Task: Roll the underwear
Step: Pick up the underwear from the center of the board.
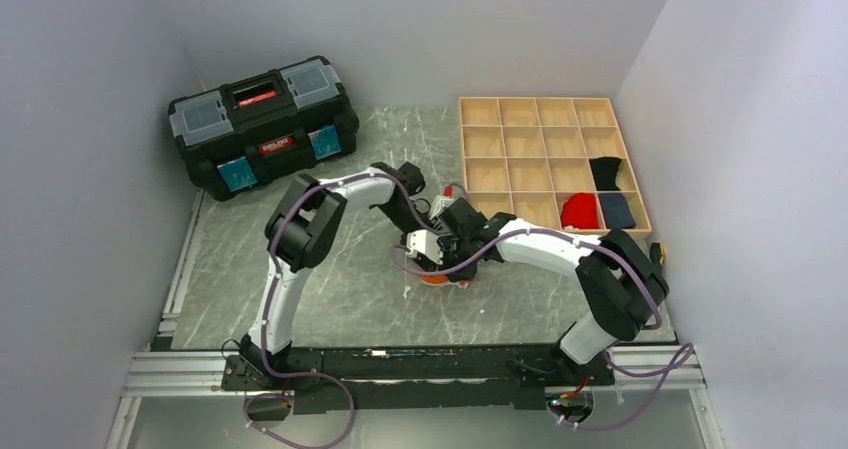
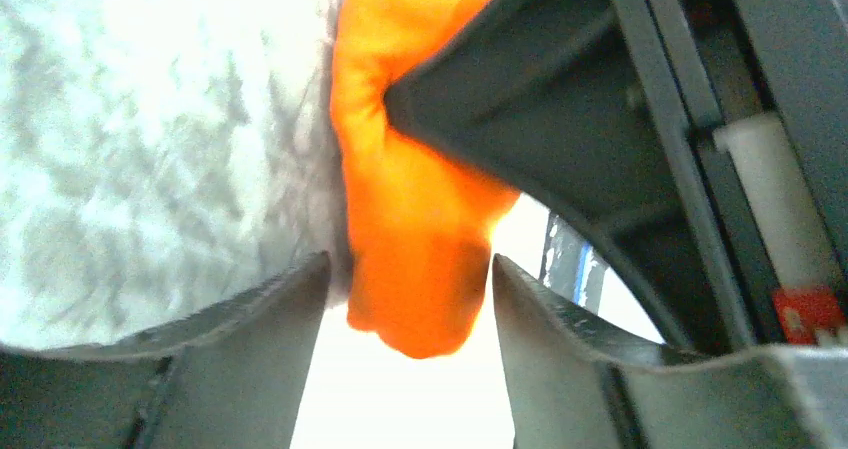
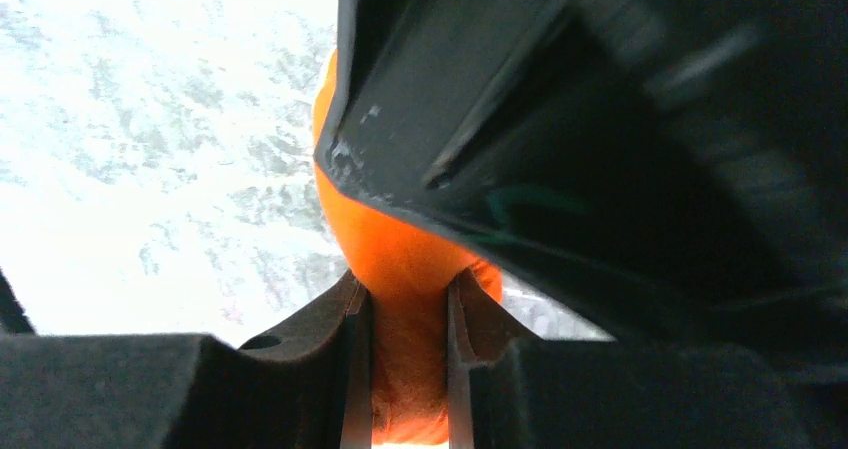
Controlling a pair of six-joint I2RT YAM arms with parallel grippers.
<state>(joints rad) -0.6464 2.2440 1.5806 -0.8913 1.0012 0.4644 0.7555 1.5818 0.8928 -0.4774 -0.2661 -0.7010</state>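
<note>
The orange underwear (image 1: 437, 277) is bunched into a small bundle on the marble table, mostly hidden under both grippers in the top view. My right gripper (image 3: 405, 314) is shut on the underwear (image 3: 400, 259), its fabric squeezed between the jaws. My left gripper (image 2: 410, 289) is open; the underwear (image 2: 400, 199) hangs between its two fingers with a gap on each side. The right gripper's dark finger (image 2: 540, 109) presses into the fabric in the left wrist view. Both grippers meet over the bundle near the table's middle, the left gripper (image 1: 423, 249) beside the right gripper (image 1: 450, 254).
A wooden compartment tray (image 1: 500, 139) stands at the back right, holding a red bundle (image 1: 578, 210), a navy bundle (image 1: 617, 209) and a black bundle (image 1: 606, 173). A black toolbox (image 1: 262, 121) sits at the back left. Grey walls close in both sides.
</note>
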